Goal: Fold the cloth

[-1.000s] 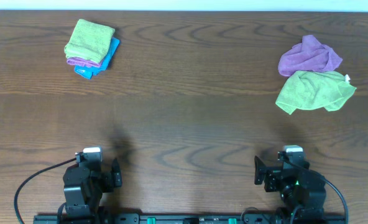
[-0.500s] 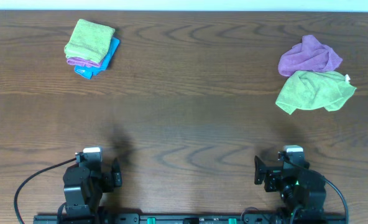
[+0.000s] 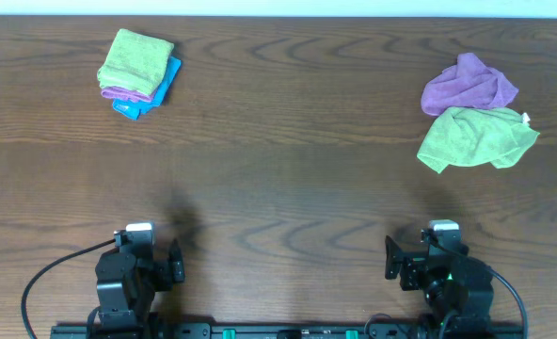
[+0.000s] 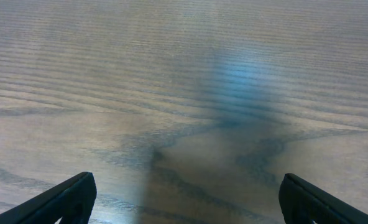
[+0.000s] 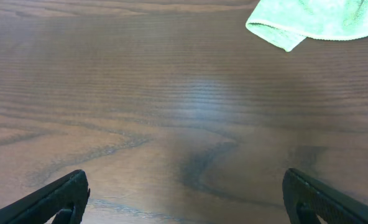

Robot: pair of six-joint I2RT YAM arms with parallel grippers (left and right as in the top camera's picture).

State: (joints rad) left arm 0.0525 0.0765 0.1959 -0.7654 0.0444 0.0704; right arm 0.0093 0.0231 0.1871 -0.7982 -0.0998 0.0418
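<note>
Sitting at 10 o'clock on the dark wooden table (image 3: 278, 179): folded stack of green, purple and blue cloths (image 3: 137, 72). At 7 o'clock the left gripper (image 4: 185, 198), jaws spread wide, nothing held. At 5 o'clock the right gripper (image 5: 185, 194), likewise wide apart, empty. At 2 o'clock a crumpled purple cloth (image 3: 469, 85) touching a crumpled green cloth (image 3: 476, 137), both well apart from either arm.

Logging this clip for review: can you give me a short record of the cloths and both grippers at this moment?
folded stack: far left; green on top, purple and blue beneath
crumpled purple cloth: far right, unfolded
crumpled green cloth: far right, just nearer than the purple one, appears to touch it
left gripper: open, empty
right gripper: open, empty, green cloth ahead
folding: not yet begun on either crumpled cloth
</note>
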